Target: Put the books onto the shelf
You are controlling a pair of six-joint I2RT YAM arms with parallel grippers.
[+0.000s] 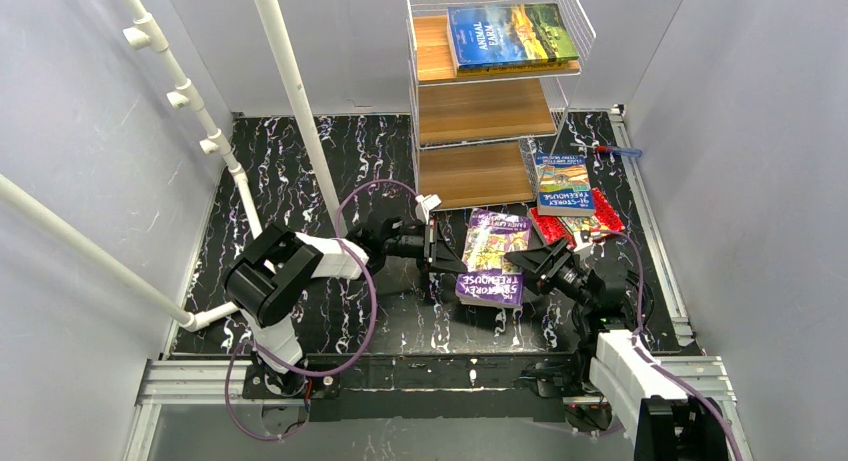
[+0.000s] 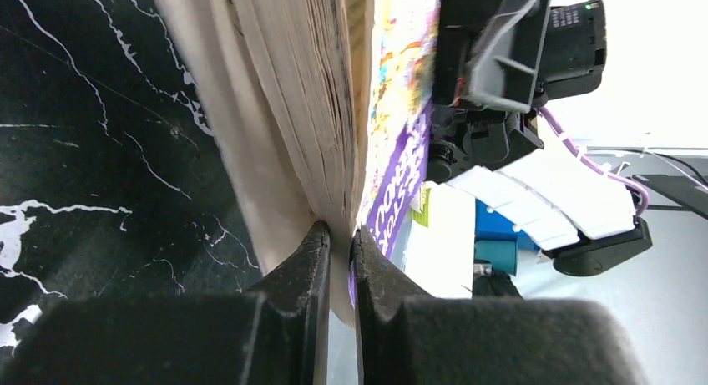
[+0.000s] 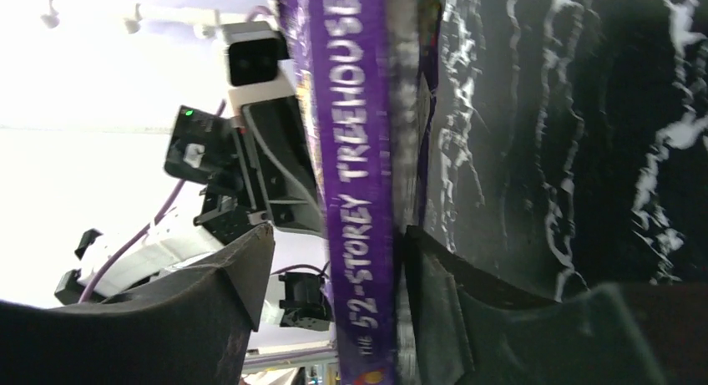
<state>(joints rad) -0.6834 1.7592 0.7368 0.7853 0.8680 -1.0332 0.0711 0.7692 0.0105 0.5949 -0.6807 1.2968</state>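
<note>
The shelf (image 1: 487,106) stands at 12 o'clock on the table, with a blue Animal Farm (image 1: 510,36) lying flat on its top board. The two lower boards are bare.

The purple book (image 1: 492,253) is held up above the table's middle, just off the shelf's foot. At its 2 o'clock a blue book (image 1: 562,184) partly overlaps a red book (image 1: 603,221).

The left hand (image 1: 440,253) is at the purple book's 9 o'clock edge. Its wrist view shows the fingers pinched nearly together on the book's fore-edge corner. The right hand (image 1: 528,266) is at 4 o'clock, jaws apart and straddling the spine. One pad is against the spine and the other has a gap, so it has no grip yet.

The step in hand looks like a handover of the purple book from the left hand to the right. Next, the right hand should clamp the spine. Then the book can be carried level towards 12 o'clock and slid onto a free board, clear of the wire sides. A thin paperback may sag or slip if it is held by one corner.

Pale grey walls (image 1: 80,131) box in the space. The table (image 1: 300,181) is black with white veining and looks smooth. White poles (image 1: 290,81) rise at 10 o'clock.
</note>
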